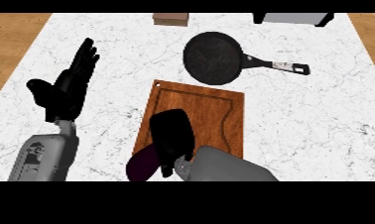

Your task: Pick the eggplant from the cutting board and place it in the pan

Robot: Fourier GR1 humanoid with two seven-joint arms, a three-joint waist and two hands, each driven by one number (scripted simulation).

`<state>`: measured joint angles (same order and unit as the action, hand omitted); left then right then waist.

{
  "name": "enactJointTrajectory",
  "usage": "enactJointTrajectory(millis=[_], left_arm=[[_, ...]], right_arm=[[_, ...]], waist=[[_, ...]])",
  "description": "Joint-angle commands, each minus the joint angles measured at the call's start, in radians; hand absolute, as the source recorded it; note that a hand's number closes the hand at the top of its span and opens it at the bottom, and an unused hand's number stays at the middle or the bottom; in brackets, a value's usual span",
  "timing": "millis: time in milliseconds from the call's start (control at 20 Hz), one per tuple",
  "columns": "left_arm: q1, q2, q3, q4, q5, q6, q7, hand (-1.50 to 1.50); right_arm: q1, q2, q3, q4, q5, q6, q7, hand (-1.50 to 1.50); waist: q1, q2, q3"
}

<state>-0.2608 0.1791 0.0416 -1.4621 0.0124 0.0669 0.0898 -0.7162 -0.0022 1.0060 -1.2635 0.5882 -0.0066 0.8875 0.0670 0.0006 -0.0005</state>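
A dark purple eggplant (142, 165) lies at the near left corner of the wooden cutting board (209, 111), mostly hidden under my right hand (172, 134). That hand lies over it with fingers curled down around it. The black pan (212, 58) sits beyond the board, its handle (282, 65) pointing right. My left hand (70, 86) stays open at the left, fingers pointing up and away from the board.
A small brown box (170, 19) stands at the counter's far edge, and a grey appliance (293, 18) sits at the far right. Wooden floor shows past the white marble counter (307, 114) on both sides.
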Motion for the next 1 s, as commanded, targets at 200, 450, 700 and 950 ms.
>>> enactJointTrajectory(millis=[200, 450, 700, 950], left_arm=[[-0.003, -0.021, -0.01, 0.034, -0.034, 0.032, -0.02, 0.0], [-0.007, -0.01, 0.006, 0.031, -0.005, 0.003, -0.021, 0.0], [-0.012, 0.002, 0.042, 0.089, 0.005, -0.002, -0.068, 0.0], [0.048, -0.001, 0.031, 0.004, -0.01, 0.018, -0.039, 0.0]], right_arm=[[-0.179, 0.002, 0.155, -0.174, 0.131, -0.279, 0.267, 1.5], [-0.287, 0.002, 0.058, -0.061, 0.153, -0.393, 0.262, 1.5], [-0.308, 0.002, -0.072, -0.013, 0.131, -0.484, 0.208, 1.5], [-0.24, 0.002, -0.245, 0.075, 0.066, -0.572, 0.018, 1.5]], waist=[[-0.018, -0.005, -0.001], [-0.02, 0.002, -0.001], [-0.038, 0.007, -0.001], [-0.047, 0.004, 0.001]])
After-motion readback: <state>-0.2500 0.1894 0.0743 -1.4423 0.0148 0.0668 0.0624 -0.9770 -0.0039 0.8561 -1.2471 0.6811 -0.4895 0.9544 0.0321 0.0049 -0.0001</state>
